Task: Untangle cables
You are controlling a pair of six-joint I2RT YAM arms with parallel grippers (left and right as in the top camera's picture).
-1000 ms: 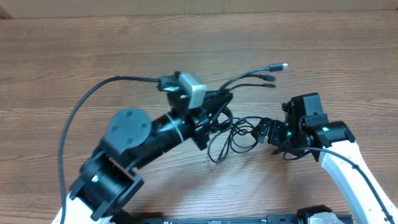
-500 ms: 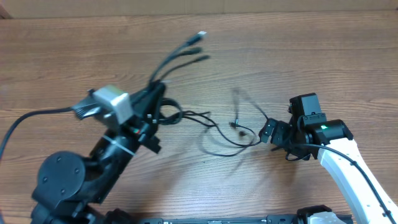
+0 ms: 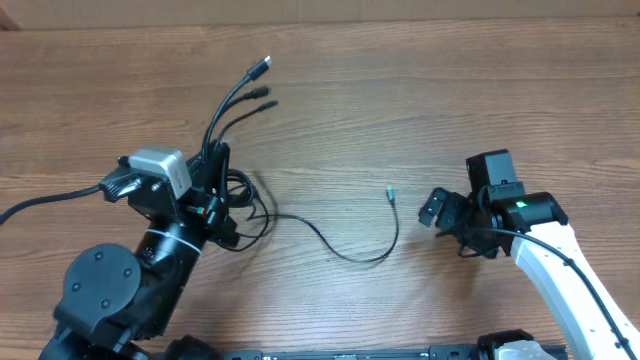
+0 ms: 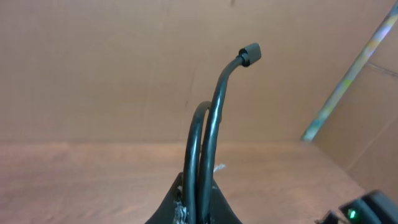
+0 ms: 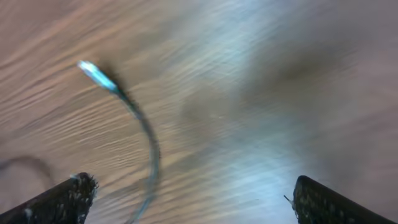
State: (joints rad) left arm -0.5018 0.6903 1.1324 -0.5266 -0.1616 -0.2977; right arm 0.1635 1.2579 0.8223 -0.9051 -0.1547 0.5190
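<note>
Cables (image 4: pixel 211 137) partly sorted: bundle pinched tight in left gripper (image 3: pixel 218 160) toward table's (image 3: pixel 330 40) left edge, plug ends (image 3: pixel 265 85) fanned toward far edge, one strand run loose to mid-table. Right gripper (image 3: pixel 437 208) wide, empty, near that strand's plug (image 3: pixel 389 190). Knotted-looking loops (image 3: pixel 245 205) beside the pinch left to clear; roughly halfway, by judgement.

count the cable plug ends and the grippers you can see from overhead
plug ends fanned out beyond the left gripper: 3
loose plug end lying on the table near the right gripper: 1
grippers: 2
total: 6
</note>
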